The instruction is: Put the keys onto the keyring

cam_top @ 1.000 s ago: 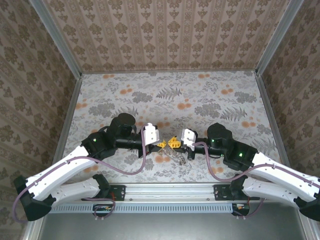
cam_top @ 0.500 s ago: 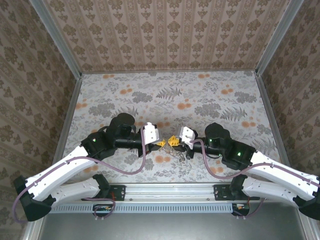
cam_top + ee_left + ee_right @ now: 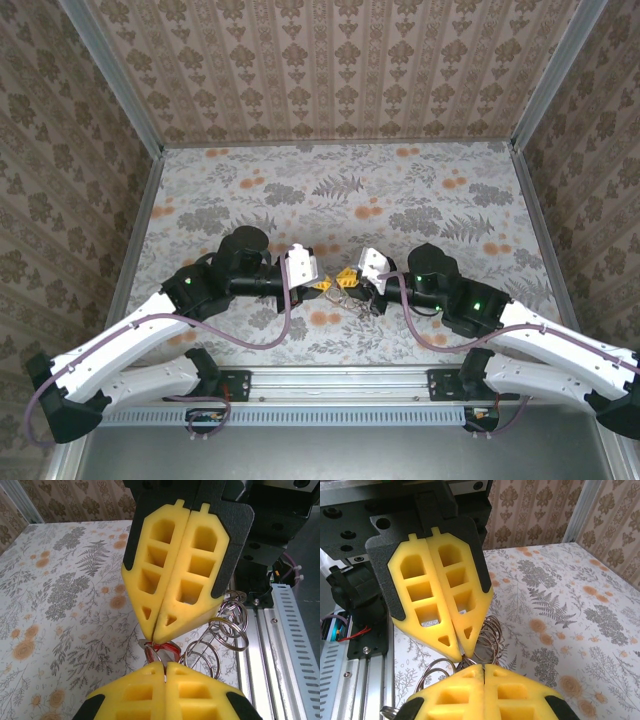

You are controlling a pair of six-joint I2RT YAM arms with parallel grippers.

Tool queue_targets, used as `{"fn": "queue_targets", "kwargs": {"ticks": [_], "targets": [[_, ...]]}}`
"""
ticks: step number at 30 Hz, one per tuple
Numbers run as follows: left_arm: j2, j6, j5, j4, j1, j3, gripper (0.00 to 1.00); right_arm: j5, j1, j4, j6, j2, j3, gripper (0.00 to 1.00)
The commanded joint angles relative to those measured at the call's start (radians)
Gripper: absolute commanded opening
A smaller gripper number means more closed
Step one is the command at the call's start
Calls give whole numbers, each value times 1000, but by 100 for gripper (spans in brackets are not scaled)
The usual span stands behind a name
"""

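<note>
The jaws of your left gripper (image 3: 323,285) and right gripper (image 3: 348,277) were both closed, tip to tip above the flowered table (image 3: 300,190). A small red key head (image 3: 164,648) sat just between the tips. The silver wire-loop keyring (image 3: 222,630) hung beside them, toward the near edge. Neither arm was nearer.

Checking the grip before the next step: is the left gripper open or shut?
Shut. The left gripper shows its yellow fingers pressed together along one seam, with no gap between them.
</note>
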Motion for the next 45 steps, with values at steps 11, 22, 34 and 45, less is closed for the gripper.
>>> {"fn": "queue_targets", "kwargs": {"ticks": [11, 22, 34, 45], "targets": [[-36, -2, 41, 19, -11, -6, 0, 72, -35, -25, 37, 3, 39, 0], [-37, -2, 33, 18, -17, -5, 0, 76, -42, -26, 43, 5, 40, 0], [-6, -134, -117, -14, 65, -24, 0, 164, -160, -38, 147, -26, -28, 0], [282, -312, -80, -40, 202, 43, 36, 224, -456, -84, 317, 102, -67, 0]]}}
